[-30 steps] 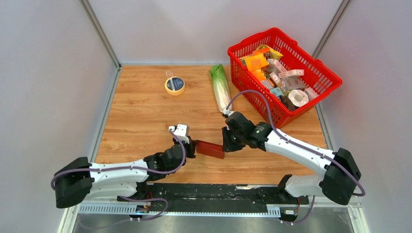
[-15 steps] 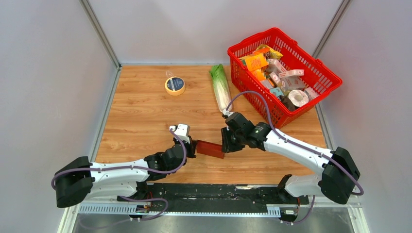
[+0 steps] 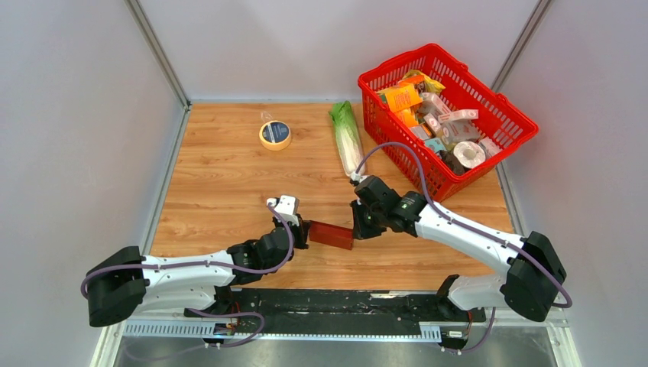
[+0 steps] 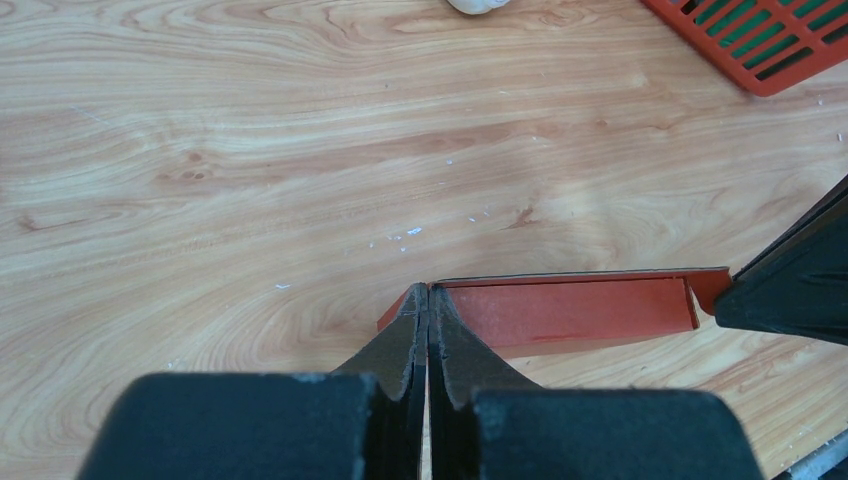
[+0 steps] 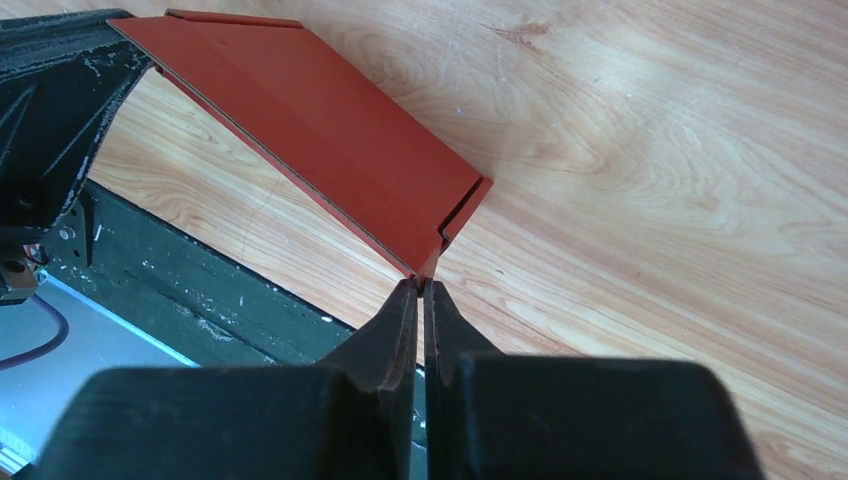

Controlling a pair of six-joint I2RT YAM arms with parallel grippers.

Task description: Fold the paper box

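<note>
Near edge, 6 o'clock: paper box, dark red and partly folded, with side panels and end flaps bent up. It spans the gap between the two arms, and its long axis runs 9 to 3.
Left fingers: pressed together on the box's 9 o'clock end, with thin card between the tips.
Right fingers: closed on the very corner of the 3 o'clock end, beside a small end flap.
Risk, grip: the right hold takes only a sliver of corner, so any twist could let it slip or tear the card.
Risk, tension: if the arms pull apart the sheet may rip. If they push together it may buckle off its creases.
Risk, drop: the box sits close to the desk's front lip, so a lost hold could send it over.
Surface: the wood-grain desk is smooth, with a few pale specks.
Room: plain grey walls on three sides.
Other items: a red basket full of packets at 2 o'clock, a tape roll at 11, and a bagged green vegetable at 12.
</note>
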